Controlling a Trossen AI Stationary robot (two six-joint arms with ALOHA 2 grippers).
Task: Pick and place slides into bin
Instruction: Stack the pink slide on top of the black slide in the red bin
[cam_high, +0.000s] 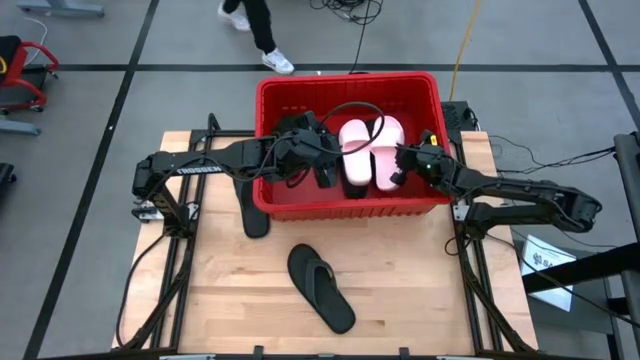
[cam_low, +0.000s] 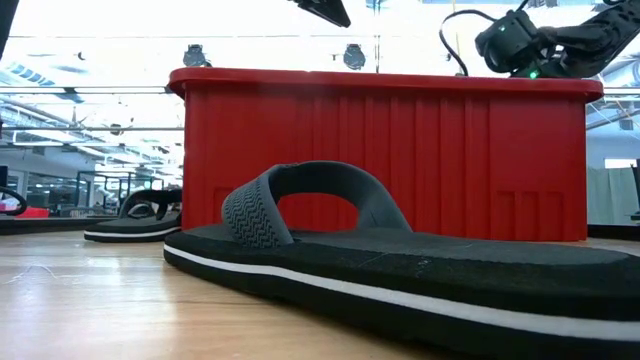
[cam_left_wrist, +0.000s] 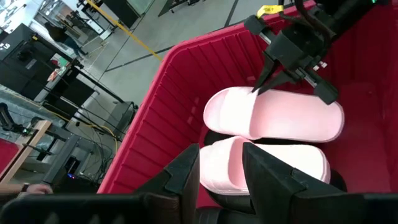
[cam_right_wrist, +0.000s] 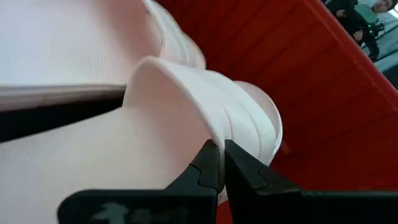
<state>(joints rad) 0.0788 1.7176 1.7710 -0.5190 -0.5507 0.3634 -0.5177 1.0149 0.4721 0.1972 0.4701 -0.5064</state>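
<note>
- The red bin (cam_high: 350, 205) stands at the far middle of the table, and both arms reach into it from opposite sides.
- Inside the bin lie two pale pink slides (cam_high: 372, 150) side by side, with their long axes running from the near wall of the bin to its far wall; under them some black slides (cam_high: 330, 172) are partly visible.
- The right gripper (cam_right_wrist: 220, 163) is low inside the bin, at the right one of the pink slides. In the right wrist view its fingers are almost together with the thin edge of the pink strap (cam_right_wrist: 205, 106) just at their tips, so it seems to be pinching this strap; whether the grip is firm cannot be said.
- The left gripper (cam_left_wrist: 217, 180) hangs over the left part of the bin, beside the pink slides. Its fingers stand a little apart, with only a narrow gap, and nothing is between them.
- Two black slides are outside the bin. One black thong slide (cam_high: 321, 288) lies on the table in front of the bin, well apart from it, with its long axis diagonal to the near wall of the bin. A second black slide (cam_high: 255, 212) lies just beside the near left corner of the bin, with its long axis along the left wall.
- Judgement: the second slide is nearer to the left arm, because it lies on that arm's side of the bin. The thong slide lies about in the middle before the bin, so either arm could take it, and the gripper would need to turn to the diagonal axis.
</note>
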